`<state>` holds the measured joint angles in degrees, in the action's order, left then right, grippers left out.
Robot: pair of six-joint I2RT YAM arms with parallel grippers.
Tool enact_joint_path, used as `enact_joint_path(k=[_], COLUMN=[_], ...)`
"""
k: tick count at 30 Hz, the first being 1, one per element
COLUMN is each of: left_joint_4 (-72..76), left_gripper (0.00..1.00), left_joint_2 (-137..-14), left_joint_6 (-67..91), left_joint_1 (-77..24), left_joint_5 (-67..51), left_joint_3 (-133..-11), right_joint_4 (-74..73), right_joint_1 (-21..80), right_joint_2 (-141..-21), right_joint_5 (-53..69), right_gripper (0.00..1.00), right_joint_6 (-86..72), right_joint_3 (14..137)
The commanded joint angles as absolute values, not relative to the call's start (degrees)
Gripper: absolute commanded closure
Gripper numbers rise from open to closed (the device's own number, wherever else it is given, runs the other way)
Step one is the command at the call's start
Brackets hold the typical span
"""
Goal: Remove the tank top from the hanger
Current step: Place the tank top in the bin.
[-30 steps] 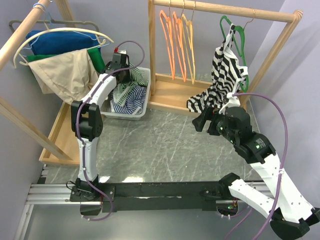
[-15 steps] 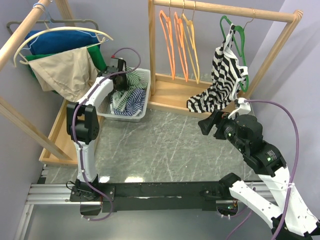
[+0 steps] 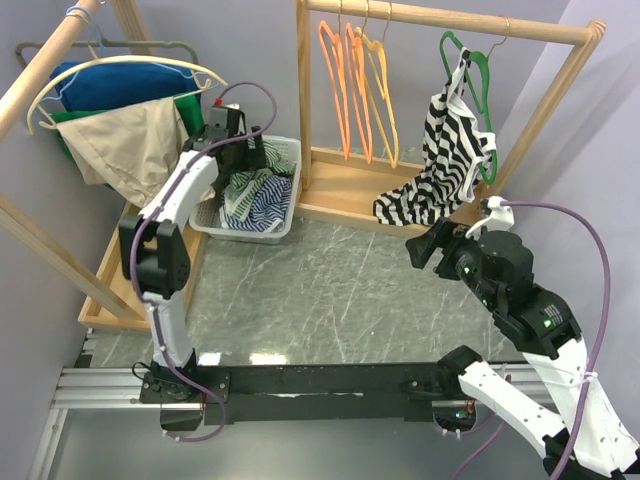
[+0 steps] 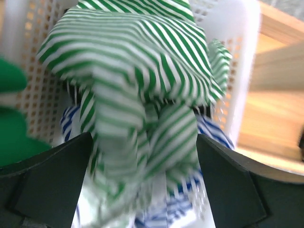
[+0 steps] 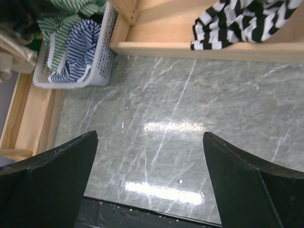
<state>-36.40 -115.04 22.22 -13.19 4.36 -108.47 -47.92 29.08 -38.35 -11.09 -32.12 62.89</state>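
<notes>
A black-and-white striped tank top (image 3: 445,150) hangs askew on a green hanger (image 3: 478,75) at the right end of the wooden rail, its hem resting on the rack base; its lower edge shows in the right wrist view (image 5: 237,21). My right gripper (image 3: 425,245) (image 5: 149,175) stands open over the grey table, below and in front of the tank top, apart from it. My left gripper (image 3: 238,148) (image 4: 142,180) is open above the white basket (image 3: 285,215), with a green-striped garment (image 4: 137,71) lying loose between and below its fingers.
The basket (image 5: 102,61) also holds a blue-striped garment (image 3: 265,205). Three orange hangers (image 3: 355,90) hang bare on the same rail. A second rack at the left carries beige, blue and green clothes (image 3: 130,140). The rack's wooden base (image 3: 350,195) borders the table.
My left gripper has opened and let the green-striped garment drop into the basket, and has risen a little. My right arm has moved to the right and up a little.
</notes>
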Motion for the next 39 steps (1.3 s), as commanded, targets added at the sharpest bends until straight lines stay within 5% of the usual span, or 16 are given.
enact_joint_path(k=[1,17,33,39], left_joint_4=[-32.3,-22.1,-19.4,-17.6], left_gripper=[0.04,0.04,0.04,0.04], left_joint_2=[-102.5,-72.3,-64.0,-64.1], left_joint_6=[22.9,26.5,29.4,29.7], left_joint_1=[-13.7,-28.3,-34.5,-37.4], left_joint_5=[1.6,2.3,-4.8,-7.3], left_joint_3=[-103.3,-69.5,-61.1,-59.8], right_joint_4=[-48.9,-50.0,-52.3,-53.7], right_joint_1=[28.8,28.8,27.7,16.0], right_joint_2=[-38.1,-45.3,-55.8,-62.0], right_joint_5=[-16.7,-30.1,-41.0,-30.5], right_gripper=[0.0,0.0,0.0,0.01], right_joint_6=[-32.2,-30.6,-26.6,-23.0], right_joint_3=[67.1,81.9,97.6,103.8])
